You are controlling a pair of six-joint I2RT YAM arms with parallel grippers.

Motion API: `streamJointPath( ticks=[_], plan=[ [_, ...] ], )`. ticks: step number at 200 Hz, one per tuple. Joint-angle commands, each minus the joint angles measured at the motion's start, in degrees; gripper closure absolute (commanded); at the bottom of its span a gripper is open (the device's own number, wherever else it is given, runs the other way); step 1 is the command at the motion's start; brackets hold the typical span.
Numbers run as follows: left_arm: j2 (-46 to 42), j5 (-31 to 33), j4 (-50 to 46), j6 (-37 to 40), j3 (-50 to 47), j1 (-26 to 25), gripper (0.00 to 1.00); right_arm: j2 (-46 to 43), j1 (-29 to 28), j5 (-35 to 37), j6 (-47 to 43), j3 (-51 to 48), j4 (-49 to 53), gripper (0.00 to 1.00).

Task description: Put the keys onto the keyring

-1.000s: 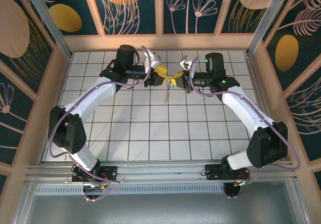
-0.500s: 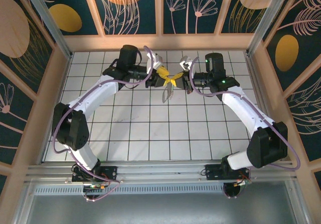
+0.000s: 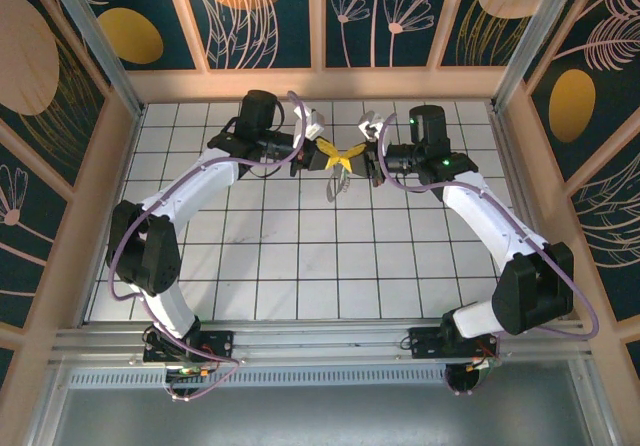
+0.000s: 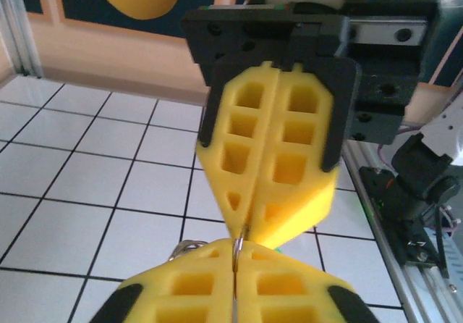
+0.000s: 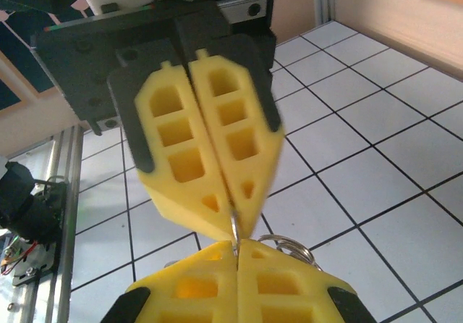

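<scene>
text: none legible | brand marks: none legible | numbers: none legible | signs: none legible | wall panels (image 3: 250, 6): painted leaves and discs, no lettering made out | arm housings (image 3: 190, 191): plain white | tabletop (image 3: 300, 266): plain grid tiles

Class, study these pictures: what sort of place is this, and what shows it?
Probably a robotics lab test cell: the left arm and right arm bolted along a metal rail, a white gridded table, and patterned wall panels boxing it in.
</scene>
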State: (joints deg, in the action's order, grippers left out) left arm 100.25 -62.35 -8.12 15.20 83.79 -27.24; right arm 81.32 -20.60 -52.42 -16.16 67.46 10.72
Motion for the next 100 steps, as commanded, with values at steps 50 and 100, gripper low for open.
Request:
streamJointPath(
  ticks=[50,100],
  plan=[
    [-4.48,0.23,23.11,-13.33,-7.62,0.35,1.0,-5.73,3.96,-3.24,8.07,-5.97,-13.25,0.64],
    [-6.29,1.09,33.7,-20.56,-11.74,0.35,1.0,-10.44,5.66,-3.98,14.9,-12.31,-22.82,0.56]
  ],
)
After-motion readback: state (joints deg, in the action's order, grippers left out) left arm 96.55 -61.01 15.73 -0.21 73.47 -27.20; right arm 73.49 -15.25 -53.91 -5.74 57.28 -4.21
